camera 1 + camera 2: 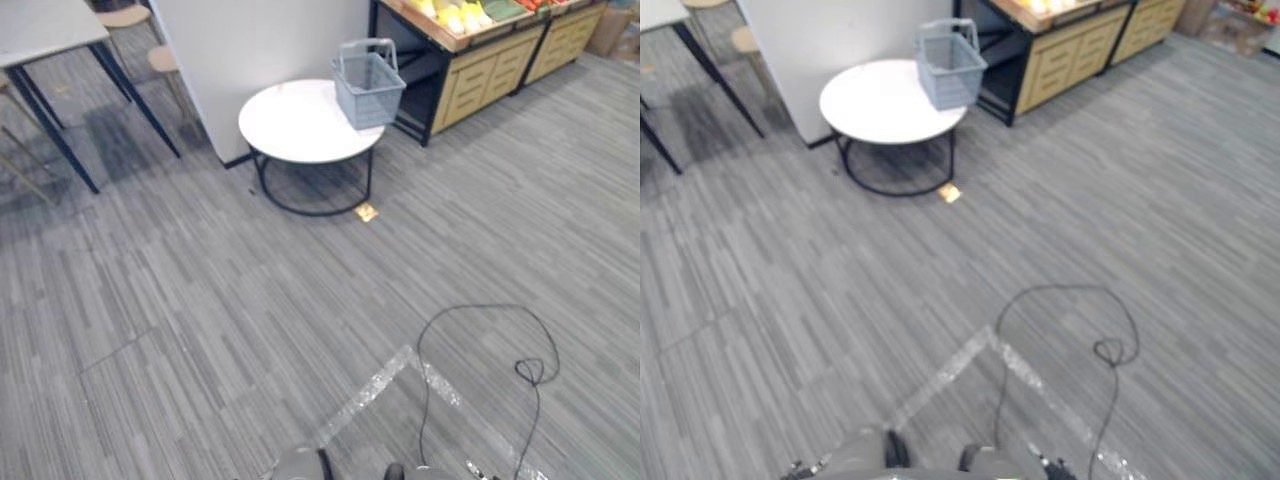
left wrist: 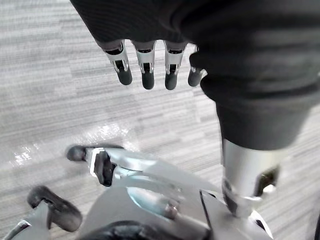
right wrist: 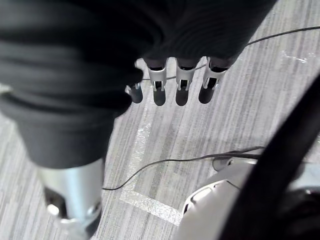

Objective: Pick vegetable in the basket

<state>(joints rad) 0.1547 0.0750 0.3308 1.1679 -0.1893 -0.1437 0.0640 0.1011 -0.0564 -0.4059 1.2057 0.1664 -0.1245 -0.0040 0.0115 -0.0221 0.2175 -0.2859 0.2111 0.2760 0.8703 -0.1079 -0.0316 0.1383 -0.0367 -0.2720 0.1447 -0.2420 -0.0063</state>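
Note:
A grey-blue wire basket point(image 1: 368, 84) point(image 1: 951, 64) with its handle up stands at the far right edge of a round white table point(image 1: 300, 125) point(image 1: 880, 105), several steps ahead of me. Yellow and green produce point(image 1: 463, 13) lies on a wooden display stand point(image 1: 490, 60) to the right behind the table. My left hand point(image 2: 145, 60) hangs above the carpet with its fingers straight and nothing in it. My right hand point(image 3: 180, 80) hangs the same way, open and holding nothing.
A white wall panel point(image 1: 250, 50) rises behind the round table. A dark-legged table point(image 1: 50, 40) and stools point(image 1: 150, 40) stand at the far left. A small yellow tag point(image 1: 367, 212) lies on the carpet by the table's frame. Silver tape point(image 1: 385, 385) marks the floor nearby.

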